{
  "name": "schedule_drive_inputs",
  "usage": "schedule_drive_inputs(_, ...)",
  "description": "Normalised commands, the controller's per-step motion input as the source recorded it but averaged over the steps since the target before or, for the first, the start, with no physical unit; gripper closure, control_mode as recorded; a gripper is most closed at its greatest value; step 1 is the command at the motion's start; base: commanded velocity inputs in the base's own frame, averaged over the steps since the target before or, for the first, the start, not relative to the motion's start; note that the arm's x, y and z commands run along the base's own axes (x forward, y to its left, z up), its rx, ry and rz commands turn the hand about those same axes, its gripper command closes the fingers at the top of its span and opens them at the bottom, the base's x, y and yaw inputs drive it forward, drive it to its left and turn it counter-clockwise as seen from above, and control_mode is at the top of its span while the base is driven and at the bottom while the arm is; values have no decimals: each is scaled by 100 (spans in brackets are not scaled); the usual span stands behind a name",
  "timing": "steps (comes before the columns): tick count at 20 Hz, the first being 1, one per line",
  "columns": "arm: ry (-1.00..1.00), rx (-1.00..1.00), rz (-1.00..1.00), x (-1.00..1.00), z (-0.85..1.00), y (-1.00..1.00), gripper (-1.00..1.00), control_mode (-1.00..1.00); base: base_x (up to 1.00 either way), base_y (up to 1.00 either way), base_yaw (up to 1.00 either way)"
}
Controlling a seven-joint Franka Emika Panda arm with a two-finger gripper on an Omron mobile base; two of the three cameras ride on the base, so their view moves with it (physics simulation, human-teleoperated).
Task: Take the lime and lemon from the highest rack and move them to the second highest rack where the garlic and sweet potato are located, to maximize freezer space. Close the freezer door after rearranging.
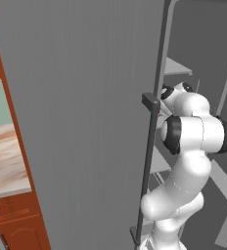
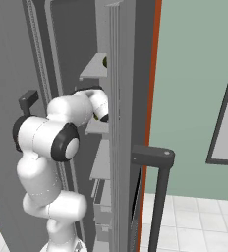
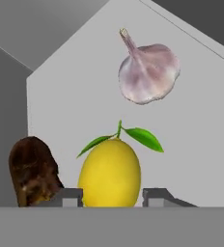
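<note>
Gripper (image 3: 111, 195) fingertips flank lemon (image 3: 109, 174), grip uncertain; lemon upright on second highest rack (image 3: 191, 144), garlic (image 3: 147, 72) beyond, sweet potato (image 3: 33, 171) beside; I back off.

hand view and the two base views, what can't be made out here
- Hand view: the fingers flank the lemon; contact or grip cannot be told, the bottom edge cuts them off.
- Hand view: the sweet potato is cut off below.
- Right base view: the lime is mostly hidden by the freezer's edge.
- Left base view: the shelves' contents are hidden behind the freezer door and arm.
</note>
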Motion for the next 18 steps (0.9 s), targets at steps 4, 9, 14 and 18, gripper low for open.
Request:
schedule_drive_inputs(4, 0, 0, 2, 14, -2, -1, -100, -100, 0, 0, 0)
schedule_drive_inputs(9, 0, 0, 0, -10, 5, 0, -100, -100, 0, 0, 0)
schedule_drive_inputs(14, -1, 0, 0, -57, 24, 0, -100, -100, 0, 0, 0)
schedule_drive_inputs(18, -4, 0, 1, -73, 38, 0, -100, -100, 0, 0, 0)
